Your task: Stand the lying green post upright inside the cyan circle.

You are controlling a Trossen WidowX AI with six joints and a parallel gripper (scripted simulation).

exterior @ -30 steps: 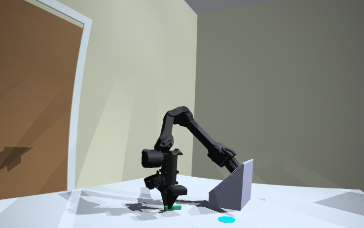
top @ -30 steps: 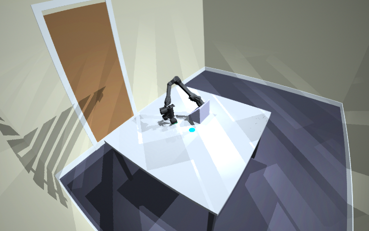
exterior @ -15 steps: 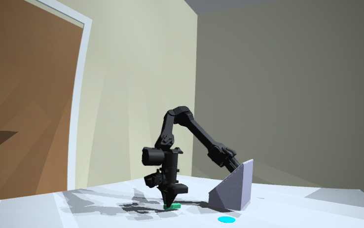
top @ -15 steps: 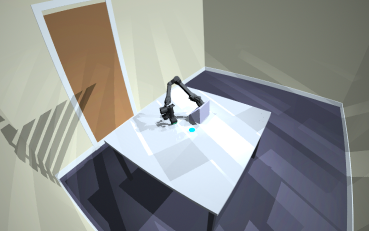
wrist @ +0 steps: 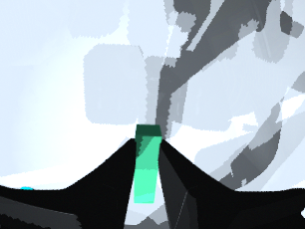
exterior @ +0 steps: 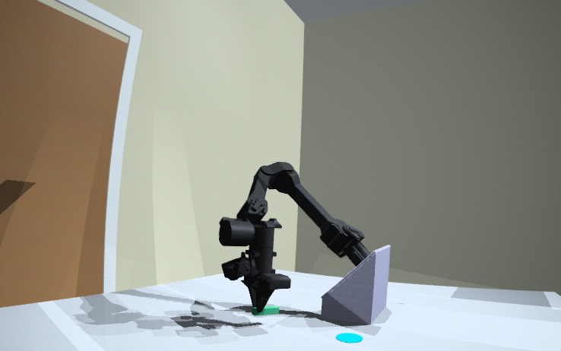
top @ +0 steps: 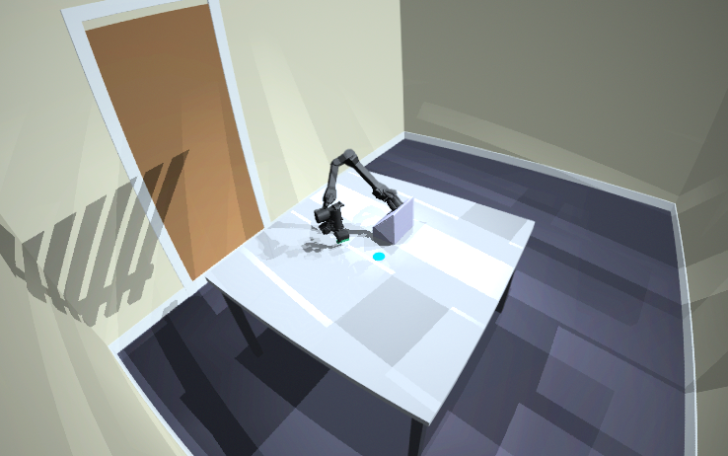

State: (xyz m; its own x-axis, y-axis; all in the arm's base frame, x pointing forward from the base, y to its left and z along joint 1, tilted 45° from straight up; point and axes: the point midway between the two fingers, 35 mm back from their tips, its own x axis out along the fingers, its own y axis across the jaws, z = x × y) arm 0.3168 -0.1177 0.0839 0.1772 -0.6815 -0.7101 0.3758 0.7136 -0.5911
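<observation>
The green post is held level just above the white table. My gripper points straight down and is shut on the post, with the fingertips just above the table. In the wrist view the post runs lengthwise between the two dark fingers, its far end sticking out past them. The cyan circle is flat on the table, a short way to the front right of the post. A sliver of the circle shows at the left edge of the wrist view.
A lilac wedge-shaped block stands on the table just behind the cyan circle, in front of the arm's base. A brown door is in the wall to the left.
</observation>
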